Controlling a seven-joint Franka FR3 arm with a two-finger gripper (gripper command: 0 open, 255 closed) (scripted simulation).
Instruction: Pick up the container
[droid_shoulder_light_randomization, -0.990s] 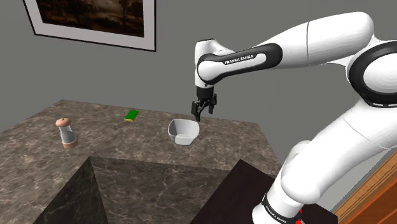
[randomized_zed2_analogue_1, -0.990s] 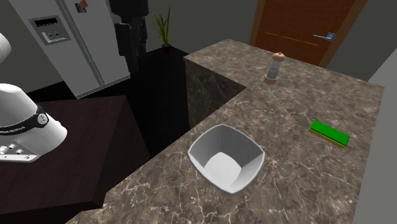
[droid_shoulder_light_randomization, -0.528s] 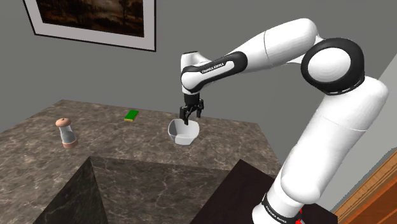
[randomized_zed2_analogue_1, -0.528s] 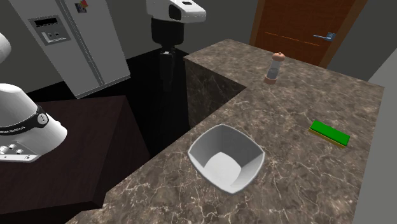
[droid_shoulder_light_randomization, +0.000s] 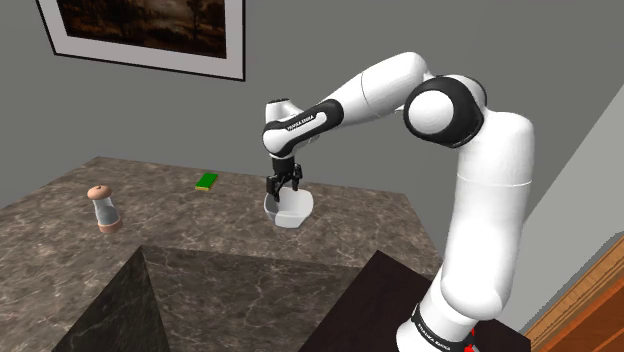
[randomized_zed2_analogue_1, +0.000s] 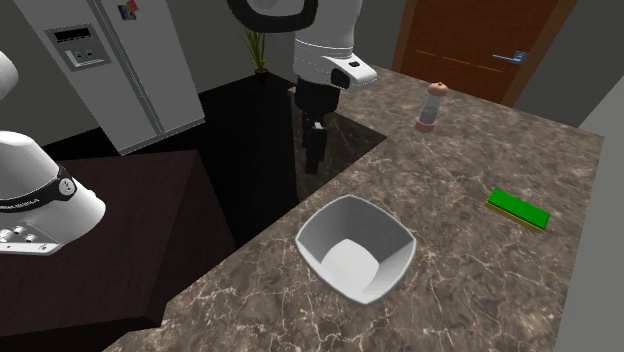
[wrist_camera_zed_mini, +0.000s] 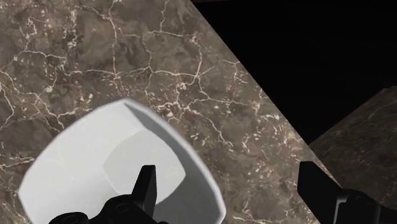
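Where the marble-patterned countertop (droid_shoulder_light_randomization: 200, 240) narrows toward the arm, you see the container, a white rounded-square bowl (droid_shoulder_light_randomization: 290, 209), standing upright on the stone. In the second exterior view the bowl (randomized_zed2_analogue_1: 355, 248) sits close to the counter's edge above the dark stand (randomized_zed2_analogue_1: 110, 250).

The black gripper (droid_shoulder_light_randomization: 283, 186) hangs just above the bowl's rim on the shoulder view's left. Its fingers are spread. In the wrist view one finger (wrist_camera_zed_mini: 147, 186) lies over the bowl's (wrist_camera_zed_mini: 95, 172) hollow and the other (wrist_camera_zed_mini: 315, 181) over bare countertop (wrist_camera_zed_mini: 95, 57), with the rim passing between them. Neither finger touches the rim.

White lettering on the forearm's dark band (droid_shoulder_light_randomization: 300, 124) reads FRANKA EMIKA, and the base ring (randomized_zed2_analogue_1: 25, 205) carries lettering too small for you to read.

A green sponge (droid_shoulder_light_randomization: 207, 181) lies flat beyond the bowl, apart from it. A clear shaker with a pinkish cap (droid_shoulder_light_randomization: 103, 210) stands upright well apart, toward the shoulder view's left.

On the grey wall hangs a framed picture (droid_shoulder_light_randomization: 150, 30). The second exterior view adds a grey refrigerator (randomized_zed2_analogue_1: 110, 60), a potted plant (randomized_zed2_analogue_1: 258, 40) and a wooden door (randomized_zed2_analogue_1: 470, 40).
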